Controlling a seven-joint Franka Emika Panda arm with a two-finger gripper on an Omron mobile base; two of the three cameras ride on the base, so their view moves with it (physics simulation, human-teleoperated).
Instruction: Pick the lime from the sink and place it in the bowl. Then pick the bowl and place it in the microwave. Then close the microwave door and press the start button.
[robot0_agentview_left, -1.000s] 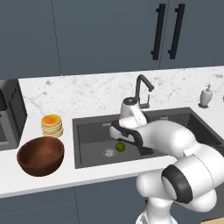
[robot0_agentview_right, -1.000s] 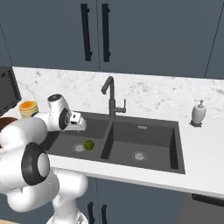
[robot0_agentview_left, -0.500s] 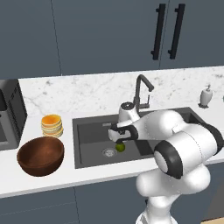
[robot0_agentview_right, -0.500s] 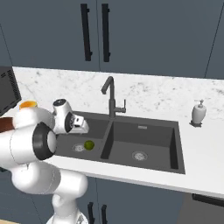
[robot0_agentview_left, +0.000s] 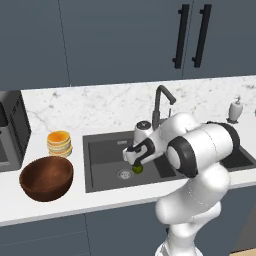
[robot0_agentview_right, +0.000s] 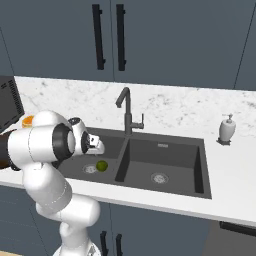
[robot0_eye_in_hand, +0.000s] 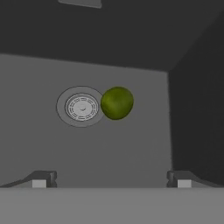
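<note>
While jaws gape wide over sink (robot0_agentview_left: 102, 150) | lime (robot0_eye_in_hand: 117, 103) below them, touching drain (robot0_eye_in_hand: 81, 106) rim | bowl (robot0_agentview_left: 47, 178) on worktop, nothing inside

Setting: a rendered home kitchen. Showing it: marble-look counter (robot0_agentview_right: 165, 107) holding a two-basin sink (robot0_agentview_right: 150, 160) with faucet (robot0_agentview_right: 127, 112); dark cupboards (robot0_agentview_left: 130, 40) hanging above; seemingly a soap dispenser (robot0_agentview_right: 227, 131) standing nearby.

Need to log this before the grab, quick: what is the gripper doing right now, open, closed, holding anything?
Gripper: open, holding nothing, poised above the lime in the sink.
</note>
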